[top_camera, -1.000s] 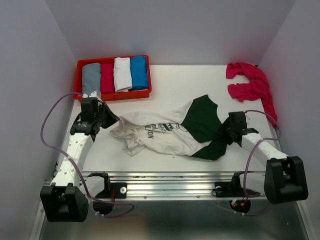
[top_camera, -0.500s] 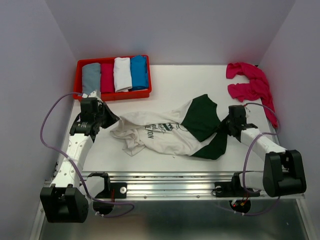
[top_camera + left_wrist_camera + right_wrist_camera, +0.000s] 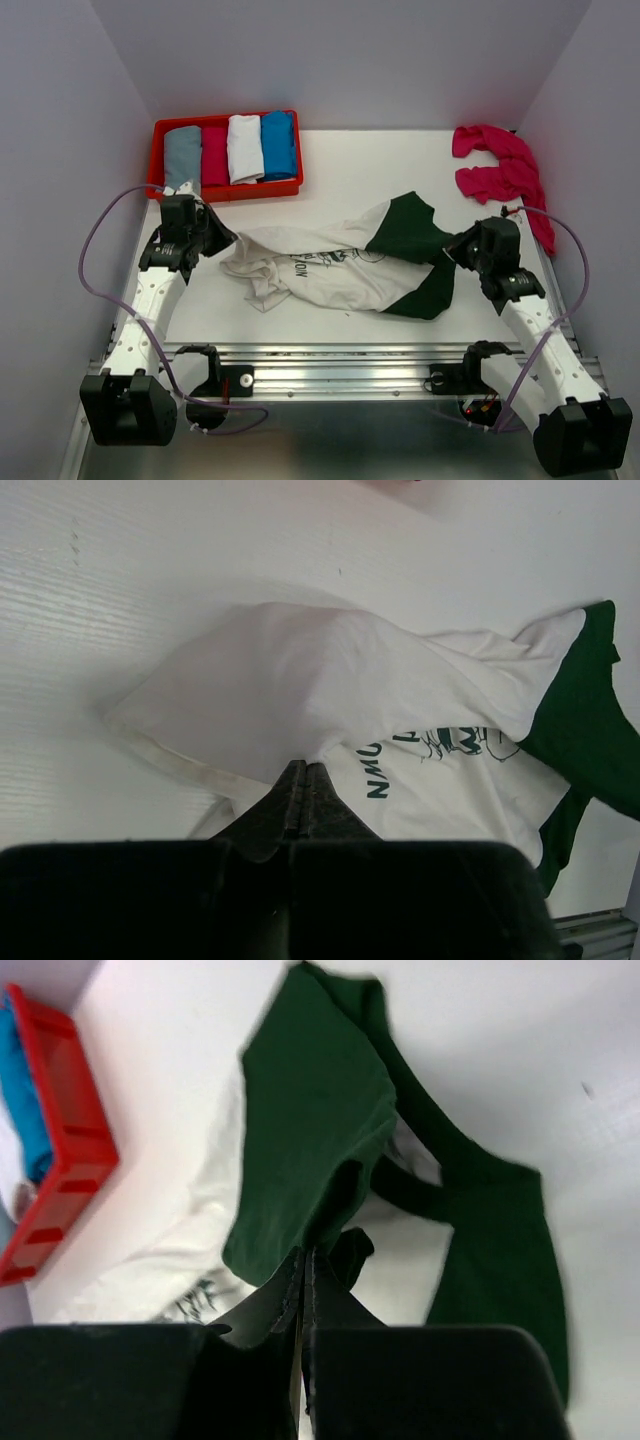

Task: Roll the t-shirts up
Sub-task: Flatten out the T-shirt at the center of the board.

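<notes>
A white t-shirt with dark green sleeves and a small dark print lies crumpled across the middle of the table. My left gripper is shut on its white left end, jaws pressed together on the cloth. At the right, my right gripper is shut on a dark green sleeve, which lifts toward the jaws. The second green sleeve lies flat on the table. A bright pink t-shirt lies bunched at the back right corner.
A red tray at the back left holds several rolled cloths: grey, pink, white and blue. Walls close in the table on three sides. A metal rail runs along the near edge between the arm bases.
My right gripper has shut on the green sleeve and moved right and up, lifting a slack fold of it. The right arm swung outward. The left arm stayed still.
</notes>
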{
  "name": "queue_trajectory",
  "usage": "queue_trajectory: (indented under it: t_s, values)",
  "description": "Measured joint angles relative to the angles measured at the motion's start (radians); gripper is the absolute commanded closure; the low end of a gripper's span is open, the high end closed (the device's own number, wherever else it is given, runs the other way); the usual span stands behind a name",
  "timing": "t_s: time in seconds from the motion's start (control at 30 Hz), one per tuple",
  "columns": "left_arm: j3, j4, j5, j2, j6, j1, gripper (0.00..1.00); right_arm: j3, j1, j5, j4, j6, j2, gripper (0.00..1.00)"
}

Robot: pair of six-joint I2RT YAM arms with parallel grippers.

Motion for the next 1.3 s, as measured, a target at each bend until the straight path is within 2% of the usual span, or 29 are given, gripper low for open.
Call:
queue_trajectory:
  t_s: [0.17, 0.37, 0.47, 0.5, 0.57, 0.6, 0.63, 0.73, 0.9, 0.93, 1.3]
  values:
    - [0.004, -0.001, -0.007, 0.000, 0.006, 0.000, 1.00, -0.142, 0.000, -0.020, -0.069, 0.033, -0.037, 0.99]
    - [0.004, -0.001, -0.023, 0.000, 0.011, 0.000, 1.00, -0.137, 0.000, -0.023, -0.091, 0.055, -0.007, 0.99]
    - [0.002, -0.009, -0.036, 0.000, 0.010, 0.000, 0.75, -0.103, 0.000, -0.022, -0.089, 0.055, 0.013, 0.99]
    - [0.000, -0.015, -0.041, 0.000, 0.008, 0.000, 0.51, -0.097, 0.000, -0.021, -0.088, 0.055, 0.013, 0.99]
    - [0.000, -0.031, -0.051, -0.001, 0.006, 0.000, 0.36, -0.089, 0.000, -0.018, -0.088, 0.055, 0.010, 0.99]
    - [-0.003, -0.041, -0.062, -0.010, 0.003, 0.000, 0.24, -0.086, 0.000, -0.010, -0.092, 0.055, 0.003, 0.99]
    - [-0.005, -0.049, -0.064, -0.016, 0.003, 0.000, 0.19, -0.085, 0.000, -0.001, -0.100, 0.055, -0.007, 0.99]
    - [-0.006, -0.078, -0.090, -0.061, -0.009, 0.000, 0.19, -0.085, 0.000, 0.029, -0.128, 0.052, -0.043, 0.99]
    - [-0.006, -0.106, -0.124, -0.082, -0.045, 0.000, 0.38, -0.084, 0.000, 0.061, -0.164, 0.047, -0.072, 0.99]
    - [-0.011, -0.105, -0.123, -0.077, -0.073, 0.000, 0.40, -0.084, 0.000, 0.061, -0.168, 0.047, -0.070, 0.99]
    - [-0.204, -0.081, -0.189, -0.076, -0.342, 0.000, 0.43, -0.084, 0.000, 0.060, -0.185, 0.048, -0.071, 0.99]
